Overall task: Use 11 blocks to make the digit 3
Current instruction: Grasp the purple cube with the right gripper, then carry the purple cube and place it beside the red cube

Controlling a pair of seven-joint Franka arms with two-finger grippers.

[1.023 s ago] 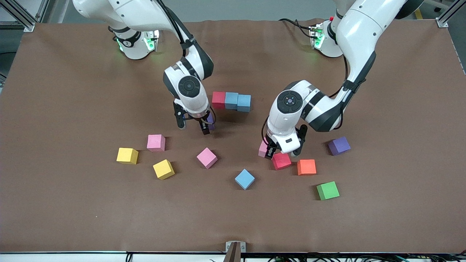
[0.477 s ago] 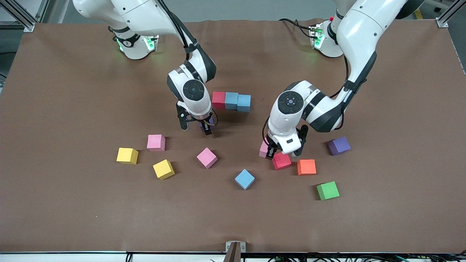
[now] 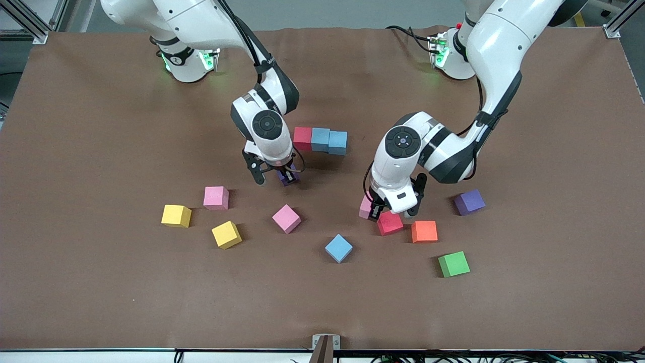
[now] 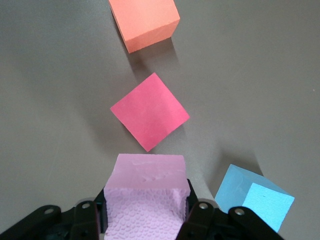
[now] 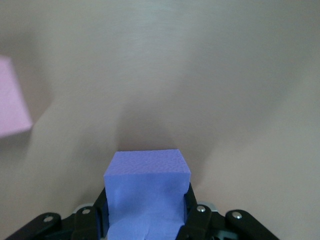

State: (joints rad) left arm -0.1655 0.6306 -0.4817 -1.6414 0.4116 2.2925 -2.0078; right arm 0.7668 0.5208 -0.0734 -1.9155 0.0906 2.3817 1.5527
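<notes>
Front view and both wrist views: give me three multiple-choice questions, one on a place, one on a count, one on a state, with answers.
1. Where does the green cube lie?
A. In the row of three
B. Nearer the front camera than the orange block
C. In a gripper

2. How many blocks form the touching row?
A. Three
B. Five
C. One

3. What does the left gripper hold?
A. Nothing
B. A yellow block
C. A pink block

Answers: 1 B, it lies lower in the front view. 2 A, one red and two blue. 3 C, the left wrist view shows pink foam between the fingers.
</notes>
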